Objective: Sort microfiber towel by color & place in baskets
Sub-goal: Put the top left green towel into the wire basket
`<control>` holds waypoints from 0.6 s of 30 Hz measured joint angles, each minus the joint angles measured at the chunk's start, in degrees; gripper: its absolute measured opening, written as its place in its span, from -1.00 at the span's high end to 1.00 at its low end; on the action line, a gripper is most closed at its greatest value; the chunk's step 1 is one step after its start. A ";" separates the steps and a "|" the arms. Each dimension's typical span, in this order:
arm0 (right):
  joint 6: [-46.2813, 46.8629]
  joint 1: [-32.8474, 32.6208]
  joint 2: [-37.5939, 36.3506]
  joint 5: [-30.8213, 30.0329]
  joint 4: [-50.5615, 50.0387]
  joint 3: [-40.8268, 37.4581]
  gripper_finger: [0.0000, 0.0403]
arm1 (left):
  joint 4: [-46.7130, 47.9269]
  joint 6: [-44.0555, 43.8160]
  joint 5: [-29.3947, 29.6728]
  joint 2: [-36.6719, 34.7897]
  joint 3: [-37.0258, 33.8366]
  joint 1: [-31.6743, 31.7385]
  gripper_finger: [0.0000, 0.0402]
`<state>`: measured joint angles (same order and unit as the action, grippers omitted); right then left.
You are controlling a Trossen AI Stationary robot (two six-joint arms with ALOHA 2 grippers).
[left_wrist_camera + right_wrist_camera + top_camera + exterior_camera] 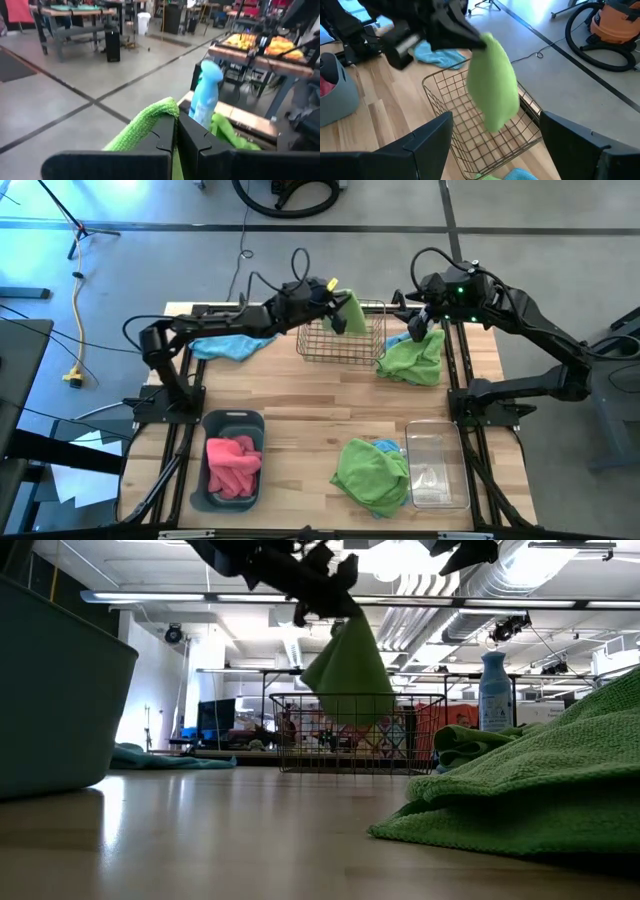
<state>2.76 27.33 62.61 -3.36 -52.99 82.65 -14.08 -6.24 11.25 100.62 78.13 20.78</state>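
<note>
High view: left gripper (pixel 333 293) clamped on green towel (pixel 352 311), towel hanging above wire basket (pixel 345 348) | right gripper (pixel 420 328) fingers apart, just beside wire basket, over green towel pile (pixel 412 360) | grey tub (pixel 232 480) holds pink towels (pixel 234 463), well apart from wire basket | clear tub (pixel 436 465) well apart from wire basket, green-blue pile (pixel 372 473) touching it | blue towel (pixel 228 346) beside wire basket

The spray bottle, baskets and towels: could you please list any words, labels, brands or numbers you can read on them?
None can be read.
Pale blue spray bottle: its label is too blurred to read.
Wire-mesh basket, grey-blue tub, clear tub, green towel: no text shows.
</note>
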 joint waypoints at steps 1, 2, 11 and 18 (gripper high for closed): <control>0.00 0.00 0.00 0.00 0.00 0.00 -0.46 | 0.16 0.04 0.02 0.72 0.00 0.00 1.00; 0.00 0.02 0.00 0.00 0.00 0.00 -0.46 | 0.13 0.00 0.02 1.45 0.00 0.00 1.00; 0.20 0.00 0.00 0.04 -0.40 0.00 -0.46 | 1.25 -3.59 -0.21 8.00 -0.04 -0.05 1.00; 1.52 0.00 0.00 0.15 -1.29 0.00 -0.46 | 6.83 -6.12 -0.22 10.54 -0.04 -0.07 1.00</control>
<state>4.28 27.34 62.61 -3.20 -54.28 82.65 -7.25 -12.36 11.03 111.15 78.08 20.71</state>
